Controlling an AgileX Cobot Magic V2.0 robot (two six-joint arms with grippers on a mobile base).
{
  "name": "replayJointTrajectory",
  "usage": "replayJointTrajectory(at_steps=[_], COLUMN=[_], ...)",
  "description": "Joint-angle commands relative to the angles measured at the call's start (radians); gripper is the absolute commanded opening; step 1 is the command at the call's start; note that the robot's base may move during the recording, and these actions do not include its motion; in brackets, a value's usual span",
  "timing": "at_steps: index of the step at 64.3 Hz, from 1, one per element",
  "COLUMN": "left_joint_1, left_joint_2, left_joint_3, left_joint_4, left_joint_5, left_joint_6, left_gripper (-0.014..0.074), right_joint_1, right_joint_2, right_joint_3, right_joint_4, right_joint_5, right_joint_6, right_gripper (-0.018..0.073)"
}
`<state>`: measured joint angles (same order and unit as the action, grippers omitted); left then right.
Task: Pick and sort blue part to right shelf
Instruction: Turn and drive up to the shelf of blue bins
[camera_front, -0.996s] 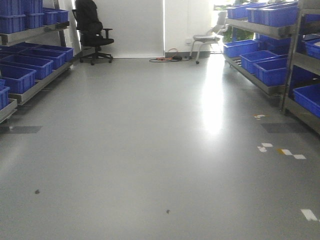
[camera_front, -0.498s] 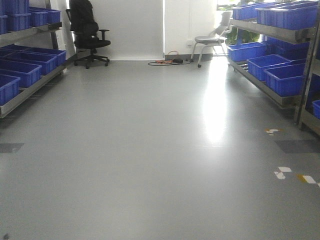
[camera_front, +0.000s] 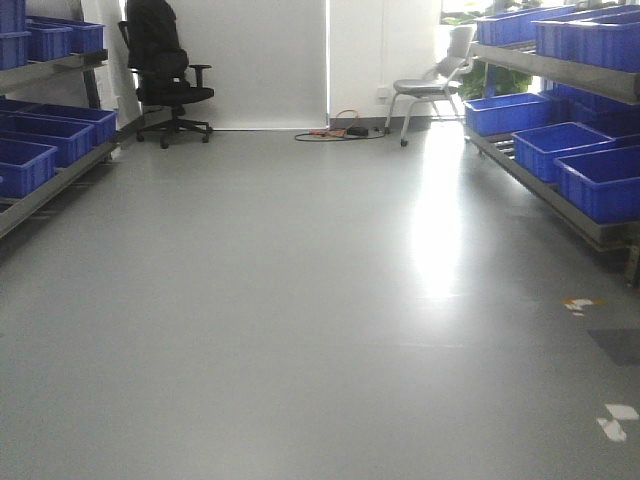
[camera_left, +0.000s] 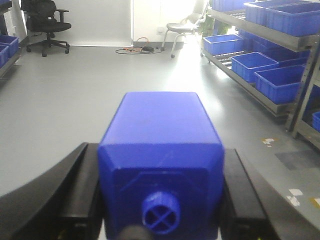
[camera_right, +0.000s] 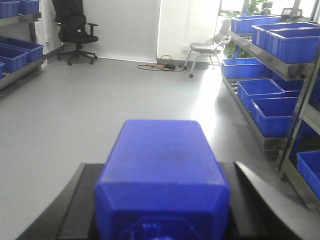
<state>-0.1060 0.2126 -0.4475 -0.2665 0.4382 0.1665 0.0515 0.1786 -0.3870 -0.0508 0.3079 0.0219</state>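
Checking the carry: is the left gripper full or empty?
Full: the left gripper has a blue block, round knob facing the camera, between its fingers.

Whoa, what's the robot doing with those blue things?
The robot is carrying one in each hand. Its left hand grips a blue plastic block with a small round knob; its right hand grips a square-bodied blue plastic block, its lower end partly out of view. Neither block is on the metal right shelf with its blue plastic bins yet.
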Motion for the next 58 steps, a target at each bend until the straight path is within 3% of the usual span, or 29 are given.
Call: replayJointTrajectory(at_steps=[1,58], left_joint_1=[-0.002,-0.002], left_joint_2=[0.009,0.009], left_joint_3=[-0.029,-0.029], left_joint_4=[-0.010,-0.010], left_joint_5=[-0.087,-0.087], left_joint_6=[-0.006,-0.006], left_gripper=[0.0388,0.0388], right_joint_1=[-0.005,-0.005], right_joint_2=[0.010,0.010], right_joint_3=[-0.030,-0.030], right_joint_4=[-0.007,-0.007], right_joint_5=[-0.097,-0.097], right_joint_6=[-0.004,-0.004], right_gripper=[0.0411,0.0411])
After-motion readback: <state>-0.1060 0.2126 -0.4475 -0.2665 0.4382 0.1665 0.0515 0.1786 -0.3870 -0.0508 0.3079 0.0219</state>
